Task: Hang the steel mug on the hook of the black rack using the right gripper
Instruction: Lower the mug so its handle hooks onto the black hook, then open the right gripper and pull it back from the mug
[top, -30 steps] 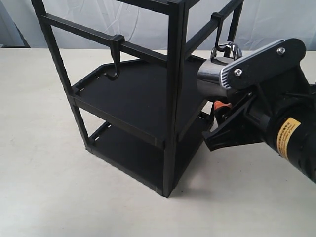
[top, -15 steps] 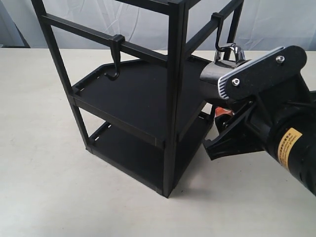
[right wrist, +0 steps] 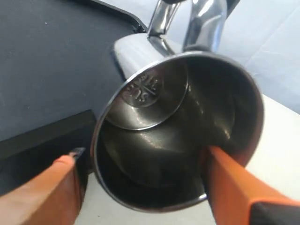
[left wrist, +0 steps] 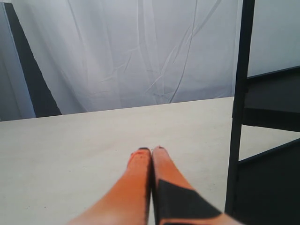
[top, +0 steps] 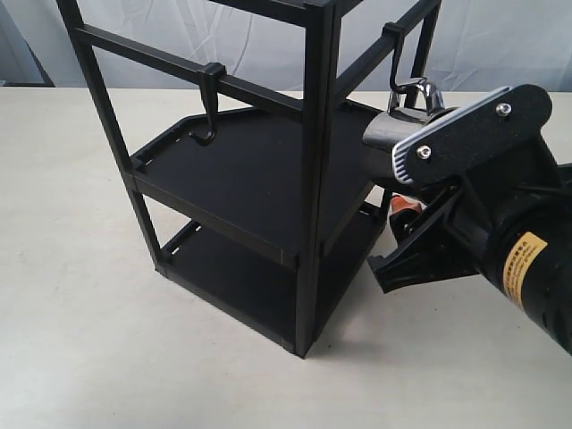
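The steel mug (top: 382, 143) lies on its side at the right end of the black rack (top: 317, 134), just above the upper shelf. Its loop handle (top: 420, 92) sits around the hook (top: 394, 58) on the right crossbar. My right gripper (top: 400, 179) is part open at the mug. In the right wrist view the mug (right wrist: 154, 140) turns its open mouth to the camera, with an orange finger (right wrist: 51, 187) on one side and the other finger (right wrist: 234, 187) against the opposite wall. My left gripper (left wrist: 151, 150) is shut and empty above the table.
A second hook (top: 209, 103) hangs on the front crossbar, over the upper shelf (top: 241, 179). The lower shelf (top: 241, 277) sits just above the beige table (top: 89, 313). A rack post (left wrist: 239, 117) stands close beside the left gripper. A white curtain (left wrist: 140, 56) hangs behind.
My right gripper has moved the mug slightly to the right, so the handle loop sits further along under the hook. The rack has stayed still.
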